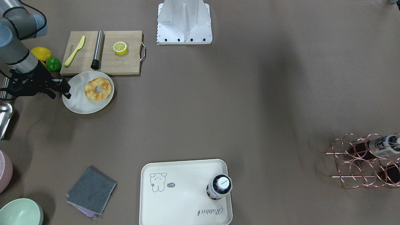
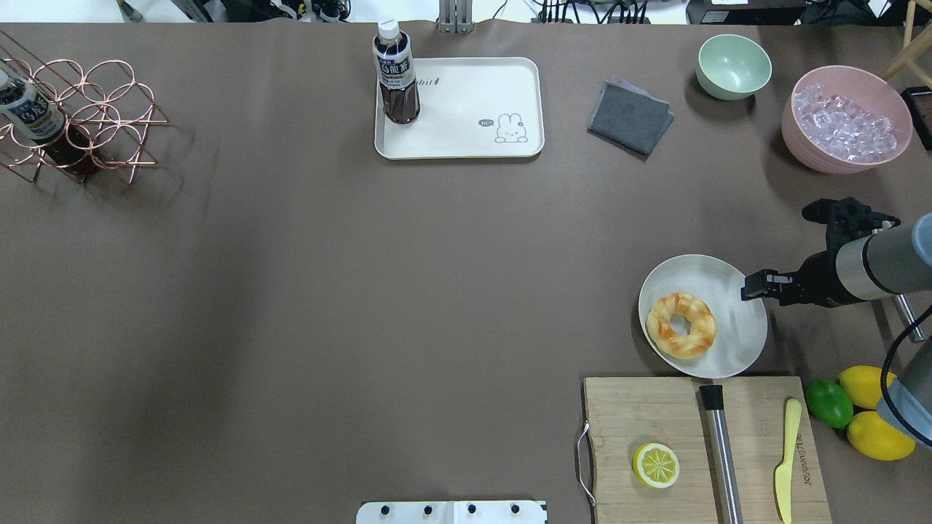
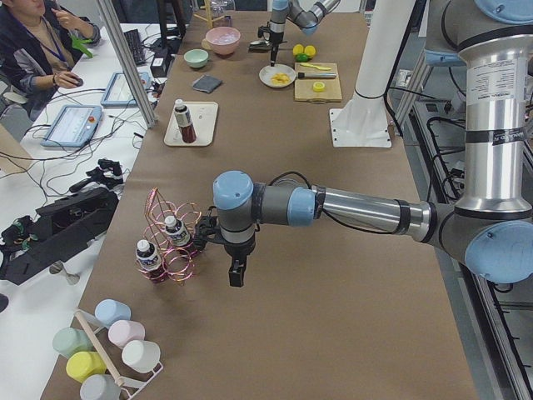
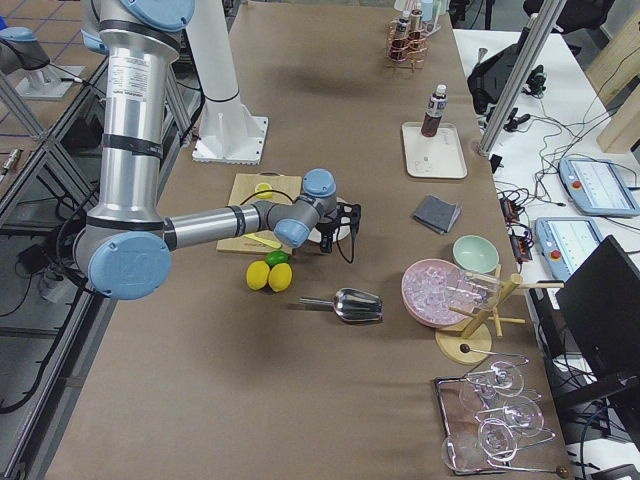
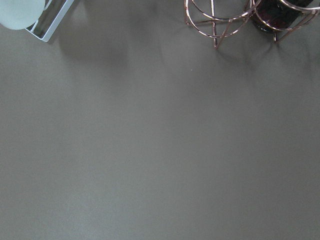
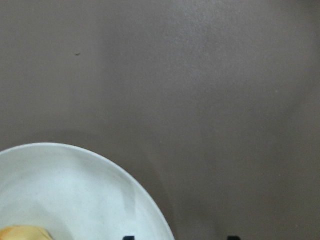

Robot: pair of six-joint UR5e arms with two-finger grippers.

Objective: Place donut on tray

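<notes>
Right gripper (image 2: 753, 284): fingers apart, empty, hanging over the plate (image 2: 735, 353) rim, just short of the donut (image 2: 681, 325). Donut lies on the plate, not gripped. Tray (image 2: 466, 109) sits well apart from the plate and carries only a bottle (image 2: 395, 73). Left gripper (image 3: 237, 273) is far from the plate; can't tell if it's apart or together. Judgement: nothing done yet. Grasp, carry and release are all left.

Printed on tray (image 1: 184, 200): "Rabbit" in script, "hi" in speech bubble. Markings on bottle (image 1: 219, 187) and cutting board (image 1: 125, 64) illegible.
</notes>
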